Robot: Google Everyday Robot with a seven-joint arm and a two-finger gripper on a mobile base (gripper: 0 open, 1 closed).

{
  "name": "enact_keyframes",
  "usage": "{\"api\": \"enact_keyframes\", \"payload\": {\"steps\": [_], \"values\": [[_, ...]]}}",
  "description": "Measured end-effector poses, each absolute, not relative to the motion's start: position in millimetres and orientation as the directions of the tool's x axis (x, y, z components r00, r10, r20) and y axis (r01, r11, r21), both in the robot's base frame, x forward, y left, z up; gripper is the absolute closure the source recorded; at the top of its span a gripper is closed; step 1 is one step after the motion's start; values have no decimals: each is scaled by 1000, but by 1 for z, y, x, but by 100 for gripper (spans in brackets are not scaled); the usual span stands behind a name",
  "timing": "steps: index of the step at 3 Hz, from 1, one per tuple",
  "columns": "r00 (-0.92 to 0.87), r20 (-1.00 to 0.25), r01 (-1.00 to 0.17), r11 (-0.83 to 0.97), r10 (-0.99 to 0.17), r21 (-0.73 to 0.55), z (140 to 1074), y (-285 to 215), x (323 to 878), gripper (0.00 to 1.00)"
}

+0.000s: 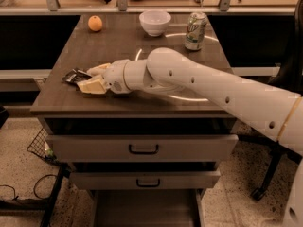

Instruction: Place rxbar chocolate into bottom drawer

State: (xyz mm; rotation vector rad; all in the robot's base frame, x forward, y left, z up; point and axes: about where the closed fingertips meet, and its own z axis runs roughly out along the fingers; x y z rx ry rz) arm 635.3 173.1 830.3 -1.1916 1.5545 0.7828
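A: Where is the bar, and why does the arm lie so low?

B: The small dark snack bar [75,75], in a shiny crinkled wrapper, lies flat on the dark wooden table top [142,51]. It is at the 9 o'clock side, near the left edge. Because it is so flat, I think the pale two-finger gripper [88,78] of the white arm must come almost level with the surface, reaching in from 3 o'clock.

A: And the fingers [98,69]?

B: They are nearly closed, one at 12 o'clock of the bar's near end and one at 6 o'clock. The end seems to sit between them, being squeezed now.

A: Is there room to move?

B: The table edge is close at 9 o'clock, so a push could slide the bar toward it. The round orange fruit [95,23], the white bowl [155,21] and the green soda can [195,30] stand well apart, at 12 to 1 o'clock. The wide grey bottom drawer [142,211] is pulled out at 6 o'clock, under the two upper grey drawers [94,148]. The arm must, I judge, pass the front edge and go down.
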Motion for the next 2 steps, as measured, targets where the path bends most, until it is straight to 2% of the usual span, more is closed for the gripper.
{"api": "enact_keyframes", "payload": {"steps": [1,2], "values": [[-30,-950,-949,309,-311,-71,830,173,635,100],[-30,-950,-949,309,-311,-71,830,173,635,100]]}}
